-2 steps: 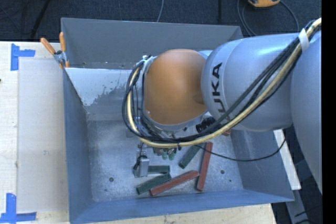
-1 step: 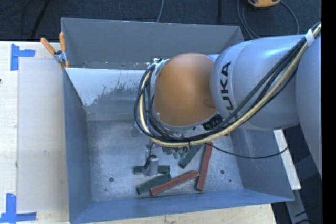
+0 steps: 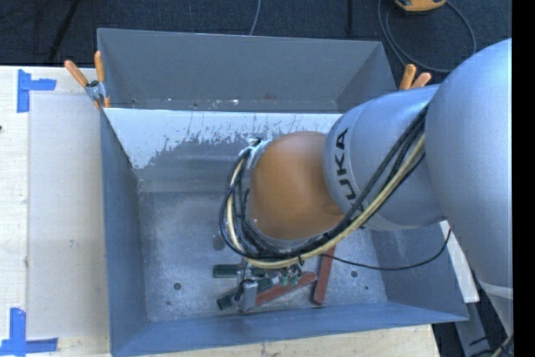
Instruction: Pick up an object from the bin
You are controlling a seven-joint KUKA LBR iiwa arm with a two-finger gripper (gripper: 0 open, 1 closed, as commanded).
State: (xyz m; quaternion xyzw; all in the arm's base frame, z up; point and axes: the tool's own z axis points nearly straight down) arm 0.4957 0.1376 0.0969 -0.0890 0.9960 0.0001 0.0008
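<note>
Arm reaches into grey metal bin (image 3: pixel 167 213) from right, orange wrist cover (image 3: pixel 284 184) over bin floor. Gripper (image 3: pixel 242 293) low near front wall, among small cluster: dark piece (image 3: pixel 224 270) just left, red-green piece (image 3: pixel 280 286) just beside on right, red-brown bar (image 3: pixel 320 277) beyond. Grip open or closed: cannot tell.

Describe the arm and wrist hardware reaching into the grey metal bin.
A smooth silver-grey rounded arm bears black lettering reading "UKA". A glossy orange dome cover sits at the wrist, with black and pale yellow cables looped around it. Beneath it is a small dark gripper.
</note>
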